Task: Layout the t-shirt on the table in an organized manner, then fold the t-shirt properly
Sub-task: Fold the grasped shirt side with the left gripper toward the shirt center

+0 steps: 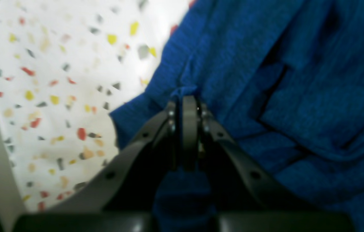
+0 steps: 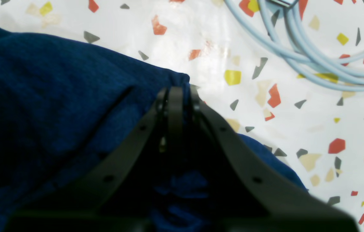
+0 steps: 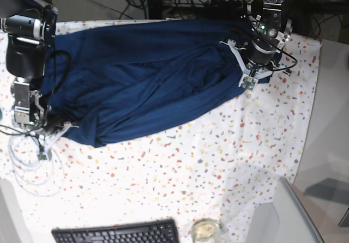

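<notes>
The navy-blue t-shirt (image 3: 147,79) lies stretched across the far half of the speckled table (image 3: 218,156), with long folds running through it. On the base view's right, my left gripper (image 3: 246,75) is shut on the shirt's edge. The left wrist view has the fabric (image 1: 265,80) bunched at that gripper's (image 1: 186,98) closed fingertips. Over on the left of the base view, my right gripper (image 3: 54,137) is shut on the shirt's other end. In the right wrist view a corner of the t-shirt (image 2: 56,96) is pinched in the right gripper (image 2: 177,90).
Pale blue cables (image 2: 313,58) loop on the table just beyond the right gripper, seen also as cables (image 3: 27,161) at the left of the base view. A black keyboard (image 3: 117,233) and a small glass dish (image 3: 206,230) sit at the near edge. A grey surface (image 3: 327,145) borders the table's right side.
</notes>
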Motion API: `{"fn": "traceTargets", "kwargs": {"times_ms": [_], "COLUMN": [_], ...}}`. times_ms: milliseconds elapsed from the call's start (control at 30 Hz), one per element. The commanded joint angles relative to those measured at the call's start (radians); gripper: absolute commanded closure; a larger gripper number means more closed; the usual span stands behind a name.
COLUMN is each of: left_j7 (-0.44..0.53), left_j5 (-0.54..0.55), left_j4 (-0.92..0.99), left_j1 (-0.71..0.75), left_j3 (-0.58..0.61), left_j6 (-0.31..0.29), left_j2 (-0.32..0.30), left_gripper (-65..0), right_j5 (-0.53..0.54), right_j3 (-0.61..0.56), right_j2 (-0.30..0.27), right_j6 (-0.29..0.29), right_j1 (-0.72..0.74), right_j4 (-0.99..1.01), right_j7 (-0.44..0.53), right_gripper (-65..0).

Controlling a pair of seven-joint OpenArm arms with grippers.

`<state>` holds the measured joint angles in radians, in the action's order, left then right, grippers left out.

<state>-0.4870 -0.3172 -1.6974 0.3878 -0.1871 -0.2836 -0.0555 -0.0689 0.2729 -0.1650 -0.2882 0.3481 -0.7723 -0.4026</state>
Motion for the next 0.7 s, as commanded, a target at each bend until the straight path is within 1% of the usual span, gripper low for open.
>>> {"fn": "traceTargets", "kwargs": {"times_ms": [0,100,133,200,333,400,467,500,567,600,667], "left_j7": [0.011,-0.032,-0.052,-0.080,-0.115,-0.118,-0.121,-0.121,-0.123,-0.123,-0.151], "left_j5": [-0.001,-0.001,0.000,0.000,0.000,0.002,0.020,0.049,0.148,0.214,0.333], "left_j4": [-0.039,-0.086,-0.102,-0.129,-0.172,-0.174,-0.171,-0.166,-0.152,-0.137,-0.089], "left_j1": [0.007,0.020,0.021,0.023,0.021,0.017,-0.010,-0.023,-0.053,-0.074,-0.109], "left_j3": [-0.002,-0.005,-0.005,-0.005,-0.005,-0.005,-0.009,-0.021,-0.090,-0.133,-0.205], "left_j6": [0.010,0.010,0.010,0.010,0.008,0.008,0.008,0.008,0.005,0.004,0.004], "left_j2": [0.000,0.012,0.012,0.013,0.026,0.026,0.026,0.026,0.024,0.019,-0.002], "left_gripper": [-0.2,-14.6,-18.6,-23.9,-31.6,-35.1,-36.0,-36.0,-35.9,-35.9,-35.9], "right_j5": [0.005,0.005,0.005,0.005,0.005,0.005,0.004,0.004,0.004,0.004,0.002], "right_j3": [0.001,0.001,0.001,0.001,0.001,0.001,0.001,0.001,0.001,0.001,0.001], "right_j2": [-0.012,-0.012,-0.012,-0.012,-0.012,-0.012,-0.014,-0.014,-0.014,-0.014,-0.014], "right_j6": [-0.001,-0.001,-0.001,-0.001,-0.001,-0.001,-0.001,-0.001,-0.001,-0.001,-0.001], "right_j1": [0.024,0.024,0.024,0.024,0.024,0.024,0.024,0.024,0.026,0.026,0.026], "right_j4": [-0.014,-0.014,-0.014,-0.014,-0.014,-0.014,-0.014,-0.014,-0.014,-0.016,-0.014], "right_j7": [0.018,0.018,0.018,0.018,0.018,0.018,0.018,0.018,0.018,0.018,0.018], "right_gripper": [0.0,0.0,0.0,0.0,0.0,0.0,0.0,0.0,0.0,0.0,0.0]}}
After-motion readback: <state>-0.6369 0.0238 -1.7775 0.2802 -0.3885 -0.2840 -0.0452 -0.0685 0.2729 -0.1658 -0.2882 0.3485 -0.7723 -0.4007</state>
